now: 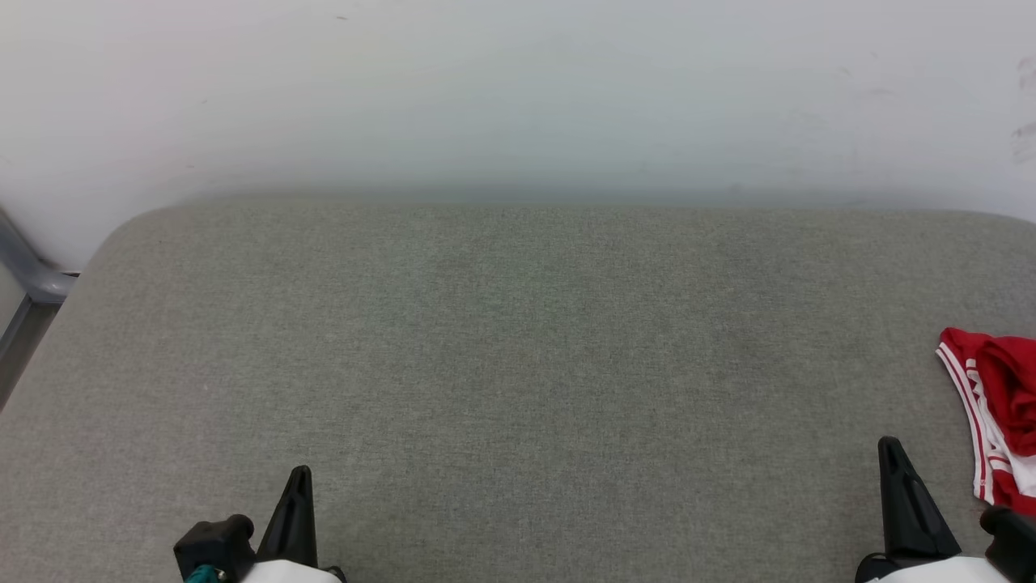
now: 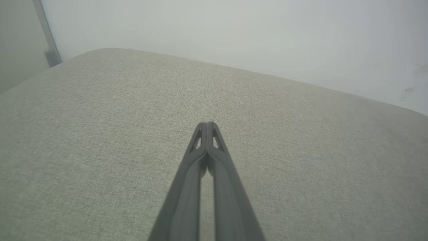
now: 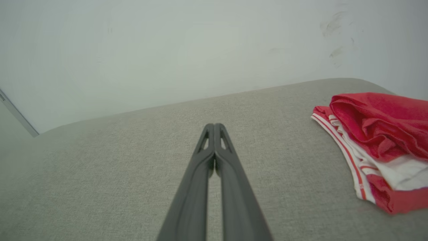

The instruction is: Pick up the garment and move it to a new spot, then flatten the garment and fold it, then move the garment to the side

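Right gripper (image 3: 214, 127) and left gripper (image 2: 207, 124) sit pinched shut, empty. The garment (image 3: 378, 134) lies crumpled at the grey cushion's (image 1: 518, 348) right edge; best open the right jaws first (then pinch deep into its top fold).

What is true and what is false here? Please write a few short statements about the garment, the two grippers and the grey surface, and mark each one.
1. The garment lies at the right edge of the grey padded surface. True.
2. The right gripper holds the garment. False: its jaws are shut on nothing, apart from it.
3. The left gripper has its jaws shut. True.
4. The garment lies between the two grippers. False: it lies right of the right gripper.
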Controlling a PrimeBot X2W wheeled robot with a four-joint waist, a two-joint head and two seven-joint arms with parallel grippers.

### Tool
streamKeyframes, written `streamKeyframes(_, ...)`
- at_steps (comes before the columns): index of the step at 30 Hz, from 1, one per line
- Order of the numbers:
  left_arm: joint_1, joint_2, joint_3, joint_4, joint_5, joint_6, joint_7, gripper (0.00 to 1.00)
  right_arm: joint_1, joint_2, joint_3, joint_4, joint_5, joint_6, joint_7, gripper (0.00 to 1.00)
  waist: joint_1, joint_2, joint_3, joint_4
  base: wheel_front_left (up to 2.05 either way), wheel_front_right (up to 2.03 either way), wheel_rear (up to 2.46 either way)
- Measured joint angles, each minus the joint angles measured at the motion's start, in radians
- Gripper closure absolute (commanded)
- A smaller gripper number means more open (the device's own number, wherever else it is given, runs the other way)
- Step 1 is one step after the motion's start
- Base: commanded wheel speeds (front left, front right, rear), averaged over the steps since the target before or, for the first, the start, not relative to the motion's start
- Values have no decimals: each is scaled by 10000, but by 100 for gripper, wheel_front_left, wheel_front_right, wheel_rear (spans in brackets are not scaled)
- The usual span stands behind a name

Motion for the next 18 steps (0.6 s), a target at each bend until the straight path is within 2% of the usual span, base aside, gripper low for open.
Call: streamKeyframes(18, -375, -4, 219, 69, -3244, -224, 738, 100, -451, 8, 2, 355, 3210, 0, 786, 100, 1, 0, 23, -71, 0, 0, 0)
